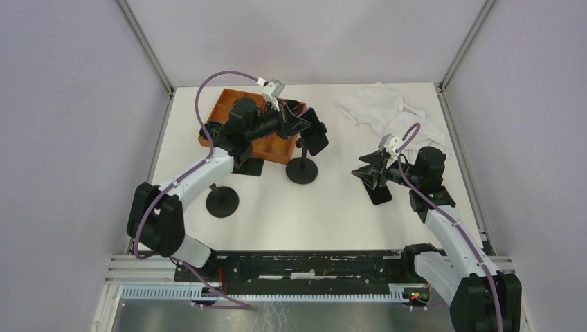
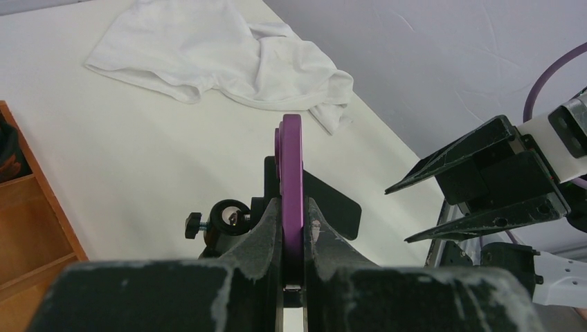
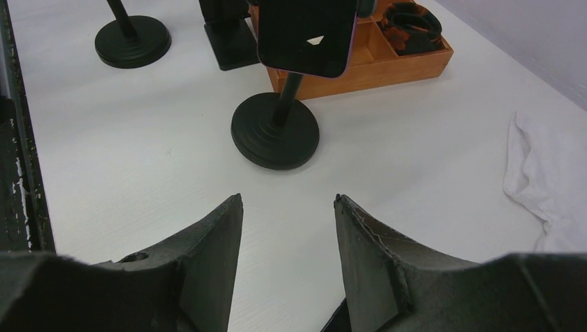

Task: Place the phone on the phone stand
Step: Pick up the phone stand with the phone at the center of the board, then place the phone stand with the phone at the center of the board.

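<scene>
- Tray (image 1: 220, 107): orange wood, far left of the table, behind the left arm. There are dark items in its compartments, and none of them belongs to this job.
- Spare round-based stand (image 1: 222, 201): beside the left arm and well apart from the work. It looks unused.
- Left gripper (image 1: 296, 124): pinches the phone (image 2: 291, 159) flat across its two faces, so the purple edge shows between the fingers. Most of the phone sticks out past the fingertips, presumably so that the free end can meet the cradle first.
- Phone, location: held up in the left gripper directly over the phone stand (image 3: 275, 138), with its screen dark. The stand's back plate (image 2: 339, 207) and clamp knob (image 2: 228, 218) sit just behind it. I cannot tell whether the phone touches the cradle.
- Judgement: the seating step is in hand, and the phone is not yet released.
- Right gripper (image 3: 287, 200): jaws spread and holding nothing. It sits low and faces the stand from the right, apart from it, probably waiting to steady the base.
- White cloth (image 1: 387, 111): crumpled at the far right, beyond the right arm.
</scene>
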{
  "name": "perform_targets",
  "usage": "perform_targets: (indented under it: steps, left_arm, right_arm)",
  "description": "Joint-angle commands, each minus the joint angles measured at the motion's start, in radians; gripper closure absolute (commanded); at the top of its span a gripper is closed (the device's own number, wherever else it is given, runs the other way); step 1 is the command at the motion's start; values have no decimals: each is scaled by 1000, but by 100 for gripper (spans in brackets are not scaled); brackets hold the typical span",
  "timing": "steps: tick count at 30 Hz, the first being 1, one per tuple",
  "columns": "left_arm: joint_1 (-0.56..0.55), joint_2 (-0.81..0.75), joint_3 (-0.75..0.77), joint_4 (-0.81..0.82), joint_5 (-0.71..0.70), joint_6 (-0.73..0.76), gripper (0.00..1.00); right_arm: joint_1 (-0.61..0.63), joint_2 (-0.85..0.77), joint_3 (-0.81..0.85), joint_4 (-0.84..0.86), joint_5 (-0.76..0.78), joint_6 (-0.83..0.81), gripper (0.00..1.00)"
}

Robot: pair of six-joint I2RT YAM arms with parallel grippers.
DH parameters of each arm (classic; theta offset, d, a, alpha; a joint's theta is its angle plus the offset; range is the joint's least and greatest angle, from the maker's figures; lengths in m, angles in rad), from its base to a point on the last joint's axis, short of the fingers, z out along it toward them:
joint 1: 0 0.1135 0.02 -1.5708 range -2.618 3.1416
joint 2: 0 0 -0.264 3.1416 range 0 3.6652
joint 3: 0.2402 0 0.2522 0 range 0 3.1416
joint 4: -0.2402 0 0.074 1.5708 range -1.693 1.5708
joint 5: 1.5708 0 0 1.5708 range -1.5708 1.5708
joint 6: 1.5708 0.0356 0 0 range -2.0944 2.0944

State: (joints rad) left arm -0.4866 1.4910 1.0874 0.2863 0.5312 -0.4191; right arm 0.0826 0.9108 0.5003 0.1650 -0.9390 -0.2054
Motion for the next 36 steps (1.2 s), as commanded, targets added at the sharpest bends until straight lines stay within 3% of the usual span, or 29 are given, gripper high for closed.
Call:
perform_targets:
  steps: [1, 20, 28, 36]
  left_arm:
    - [-6, 20, 88, 96, 46, -92, 98]
    - [-5, 177, 234, 188, 40, -99, 98]
    - [-4, 303, 279, 403, 37, -81, 98]
    - [3, 419, 325, 470, 20, -47, 98]
  right_arm:
    - [-5, -13, 0, 37, -17, -3, 43]
    - [-4, -16, 1, 33, -17, -6, 42]
    - [-5, -17, 4, 24, -14, -17, 42]
    - [-5, -19, 7, 16, -11, -28, 42]
